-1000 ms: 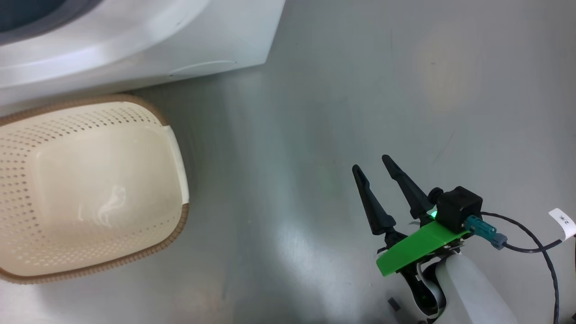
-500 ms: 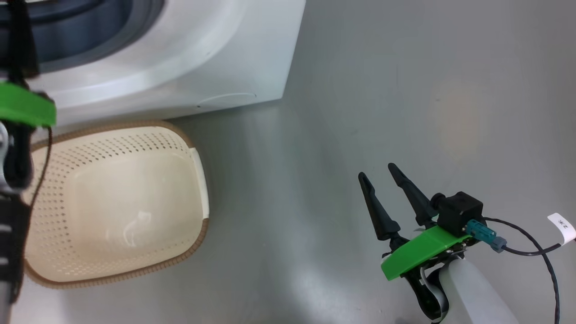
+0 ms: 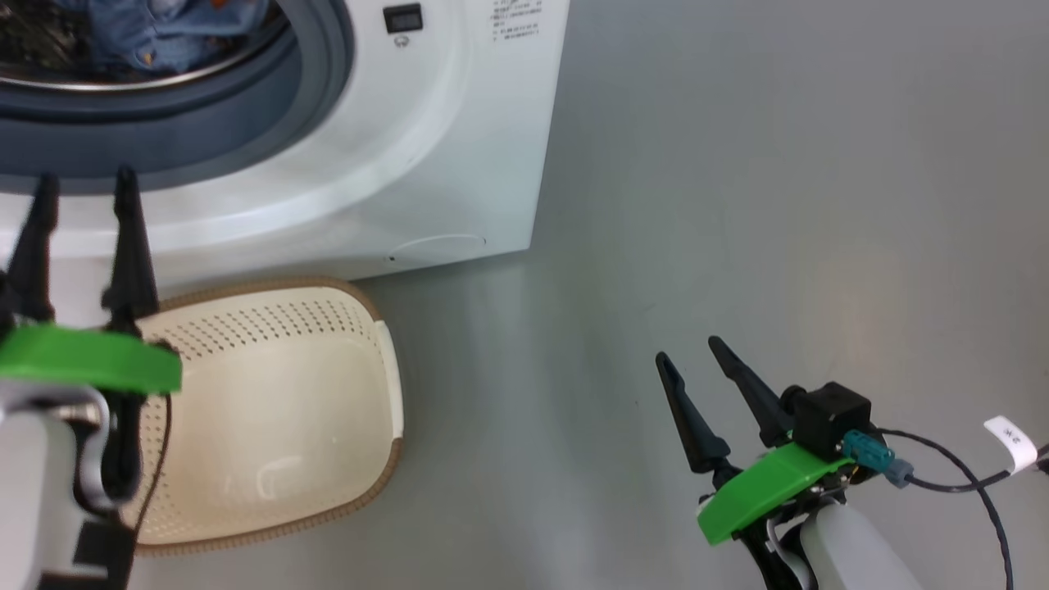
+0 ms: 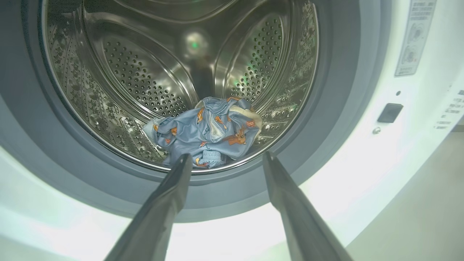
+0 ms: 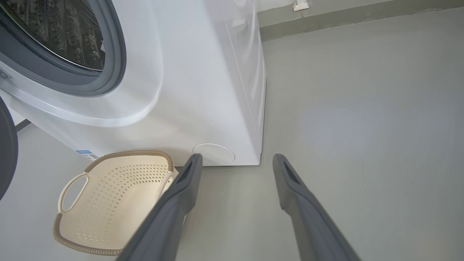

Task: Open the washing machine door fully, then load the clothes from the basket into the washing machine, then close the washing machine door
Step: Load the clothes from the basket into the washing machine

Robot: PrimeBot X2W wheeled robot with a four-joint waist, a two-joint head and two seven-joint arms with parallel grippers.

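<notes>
The big white front-loading washing machine (image 3: 459,123) has a smooth, glossy enamelled shell with a swelling curved front. Its round opening is uncovered, lined by a matt grey rubber ring (image 4: 21,119) around a polished steel drum (image 4: 145,83) punched with rows of small holes and pressed into broad ribs. Low in the drum, close behind the ring, lie the clothes (image 4: 206,130): a crumpled heap of soft light-blue fabric printed with orange-brown animals, with a cream edge showing. A dark curved edge (image 5: 5,152) to the side of the opening looks like the door's rim, though too little shows to be sure. On the floor against the machine's front stands the small cream plastic basket (image 3: 270,328), its walls perforated in neat rows, its rim (image 5: 127,154) brown and woven-looking, with a loop handle on one end. The left gripper (image 3: 84,176) hangs above the basket, just before the opening. Its two long, dark, tapering fingers are spread wide and hold nothing. The right gripper (image 3: 688,348) is well off the machine's front corner over the smooth grey floor (image 3: 737,205), likewise spread wide and holding nothing. Each wrist carries a bright green plastic plate (image 3: 762,492). On the machine's front are a small dark rectangular window (image 3: 403,16), lines of fine print (image 3: 516,18) too small to read, a shallow round flap (image 5: 214,154) near the bottom corner, and a blue label sticker (image 5: 84,153) that cannot be read. A white tag (image 3: 1014,434) on the right arm's cable bears dark marks I cannot read.
</notes>
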